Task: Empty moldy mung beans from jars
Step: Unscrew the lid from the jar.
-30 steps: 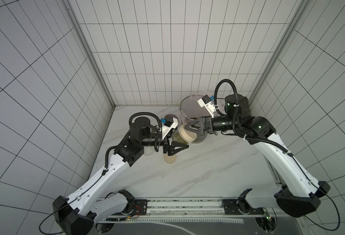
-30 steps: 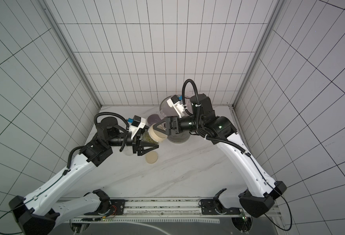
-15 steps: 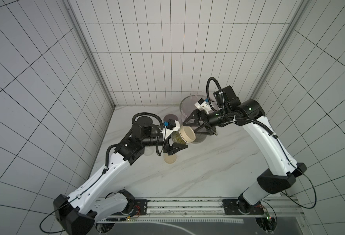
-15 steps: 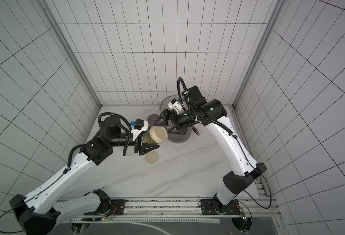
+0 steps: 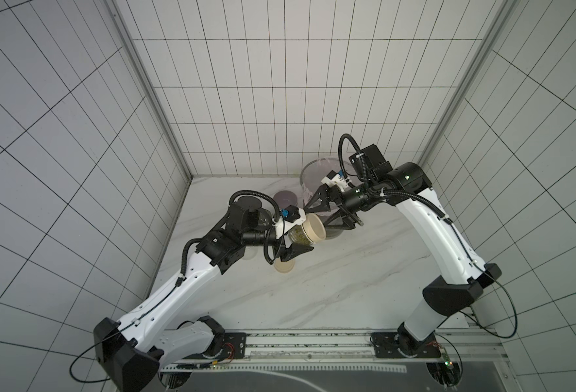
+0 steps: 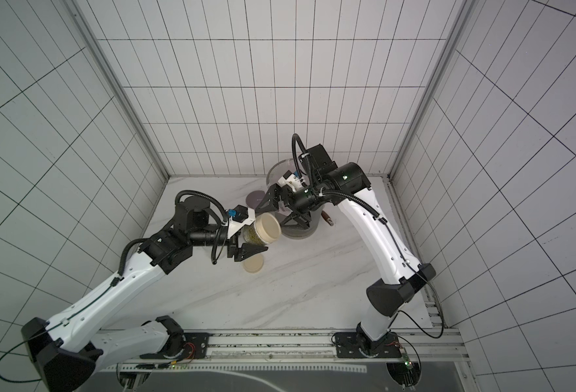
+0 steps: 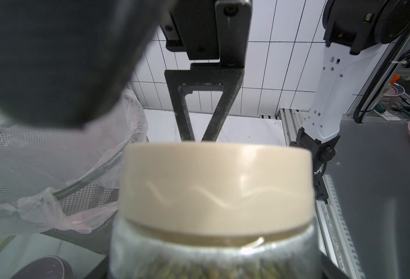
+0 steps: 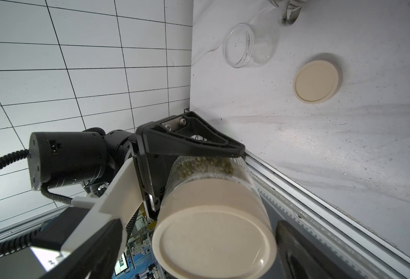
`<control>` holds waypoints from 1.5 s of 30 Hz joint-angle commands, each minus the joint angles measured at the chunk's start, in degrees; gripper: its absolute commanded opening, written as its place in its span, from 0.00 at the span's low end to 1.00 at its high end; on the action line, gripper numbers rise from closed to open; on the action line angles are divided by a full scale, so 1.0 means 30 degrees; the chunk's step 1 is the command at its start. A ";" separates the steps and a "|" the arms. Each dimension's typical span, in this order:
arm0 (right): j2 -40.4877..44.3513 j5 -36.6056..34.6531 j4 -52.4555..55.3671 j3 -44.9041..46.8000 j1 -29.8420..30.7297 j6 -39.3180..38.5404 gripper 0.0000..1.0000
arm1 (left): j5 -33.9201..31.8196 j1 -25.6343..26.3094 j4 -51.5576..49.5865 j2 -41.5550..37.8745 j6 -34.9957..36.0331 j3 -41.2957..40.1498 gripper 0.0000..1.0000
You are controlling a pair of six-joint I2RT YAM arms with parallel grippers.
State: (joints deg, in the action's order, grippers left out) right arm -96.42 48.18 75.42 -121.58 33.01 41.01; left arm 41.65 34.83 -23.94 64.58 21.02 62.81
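Left gripper (image 5: 305, 237): jaws pinch the glass body of one jar (image 6: 251, 236), held in the air over the far half of the desk (image 5: 330, 281), nearer its left edge than its right. The jar lies tipped on its side, and its beige lid (image 5: 315, 228) is on and faces the right gripper (image 5: 314, 217). The mung beans (image 8: 204, 166) sit inside as an olive-green mass against the glass wall, right under the left gripper's upper finger in the right wrist view; I see no mould at this sharpness. The right gripper's jaws are spread wide, one finger on either side of the lid in both top views. Whether a pad touches the lid I cannot tell, since the wrist views blur there. The second jar (image 8: 250, 44) is open with nothing visible inside and appears upright on the desk close to the left edge; in the top views it is mostly hidden under the left arm. Its loose lid (image 6: 253, 264) lies flat on the desk just beside it, below the left gripper. A mesh bin (image 7: 54, 169) with a pale pink liner (image 7: 117, 116) stands at the far edge, right of the middle, behind the right gripper. A dark round disc (image 5: 285, 198) lies left of the bin. Only the handle of a mug (image 8: 288, 12) shows, near the open jar.
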 commanded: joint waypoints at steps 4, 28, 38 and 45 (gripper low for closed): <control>0.0540 0.0403 0.0576 0.1589 0.0024 -0.0287 1.00 | -0.0372 0.0073 0.0696 0.0165 0.0964 0.0951 0.24; -0.0313 -0.0212 0.0517 0.0371 0.0055 -0.1861 0.77 | -0.0129 0.0058 0.2902 0.0231 -0.0863 0.0280 0.24; 0.0436 -0.0537 -0.2111 -0.0028 0.0243 -0.2304 0.61 | 0.0521 0.0070 0.5841 0.0188 -0.4123 -0.0600 0.22; 0.0734 -0.0861 -0.3295 -0.0006 0.0305 -0.4682 0.56 | 0.0996 0.0034 0.7784 0.0293 -0.6464 -0.0779 0.22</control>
State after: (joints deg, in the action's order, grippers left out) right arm -95.35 45.28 70.41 -119.96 33.01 32.97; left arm 40.49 34.46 -9.69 65.89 7.01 60.07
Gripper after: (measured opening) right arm 0.794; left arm 0.812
